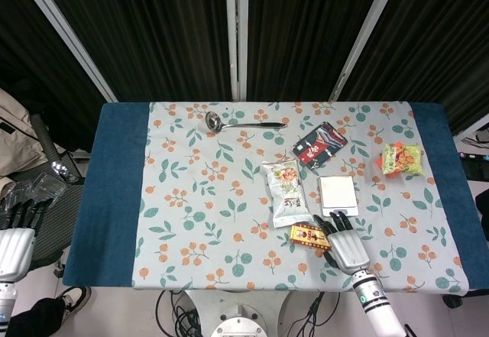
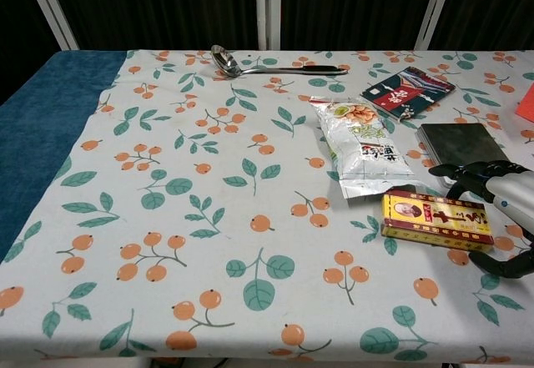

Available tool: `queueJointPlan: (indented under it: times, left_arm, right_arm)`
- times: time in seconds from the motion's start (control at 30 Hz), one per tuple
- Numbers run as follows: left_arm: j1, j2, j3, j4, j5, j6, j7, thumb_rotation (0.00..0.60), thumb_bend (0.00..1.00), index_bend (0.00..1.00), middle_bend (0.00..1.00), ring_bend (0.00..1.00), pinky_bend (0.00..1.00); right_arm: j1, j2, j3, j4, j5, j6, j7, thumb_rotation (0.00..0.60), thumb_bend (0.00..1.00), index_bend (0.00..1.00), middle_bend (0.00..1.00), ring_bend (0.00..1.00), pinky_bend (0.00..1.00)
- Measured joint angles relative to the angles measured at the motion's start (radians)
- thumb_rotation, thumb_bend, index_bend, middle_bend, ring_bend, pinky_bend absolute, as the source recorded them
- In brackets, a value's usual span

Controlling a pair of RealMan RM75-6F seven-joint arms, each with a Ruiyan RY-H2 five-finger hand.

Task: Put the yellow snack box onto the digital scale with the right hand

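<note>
The yellow snack box [image 1: 308, 235] [image 2: 434, 220] lies flat near the table's front edge, just in front of the white snack bag. The digital scale [image 1: 338, 193] [image 2: 461, 143] sits behind it, slightly to the right, with nothing on its plate. My right hand [image 1: 345, 243] [image 2: 497, 194] hovers at the box's right end, fingers spread over its far edge and the thumb low on the near side. It holds nothing. My left hand [image 1: 17, 238] hangs off the table's left side, fingers straight and empty.
A white snack bag [image 1: 284, 192] [image 2: 363, 147] lies left of the scale. A dark red packet [image 1: 319, 144] [image 2: 407, 90] is behind the scale. A metal ladle [image 1: 241, 123] [image 2: 267, 66] lies at the back, and a green-orange packet [image 1: 403, 159] at the right.
</note>
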Motion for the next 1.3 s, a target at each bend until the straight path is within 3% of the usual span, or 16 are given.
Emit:
queueJointPlan:
  times: [0.37, 0.6, 0.93, 1.3]
  left_arm:
    - [0.003, 0.005, 0.003, -0.007, 0.0, -0.005, 0.001, 0.6, 0.05, 0.07, 0.1, 0.0, 0.0]
    - [0.001, 0.006, 0.003, -0.015, -0.001, -0.012, 0.01, 0.6, 0.05, 0.07, 0.1, 0.0, 0.0]
    - [-0.004, 0.008, 0.002, -0.031, 0.001, -0.018, 0.032, 0.6, 0.05, 0.07, 0.1, 0.0, 0.0]
    - [-0.01, 0.012, 0.001, -0.045, -0.001, -0.028, 0.047, 0.6, 0.05, 0.07, 0.1, 0.0, 0.0]
  right_arm:
    - [-0.004, -0.021, -0.006, 0.037, -0.043, 0.052, 0.025, 0.6, 0.29, 0.01, 0.4, 0.14, 0.0]
    - [-0.012, -0.014, -0.011, 0.05, -0.089, 0.095, 0.046, 0.6, 0.32, 0.12, 0.46, 0.16, 0.0]
    - [-0.012, 0.073, -0.029, 0.01, -0.191, 0.153, 0.131, 0.6, 0.33, 0.24, 0.5, 0.18, 0.0]
    - [-0.013, 0.128, 0.011, -0.025, -0.209, 0.204, 0.197, 0.6, 0.33, 0.43, 0.53, 0.22, 0.0]
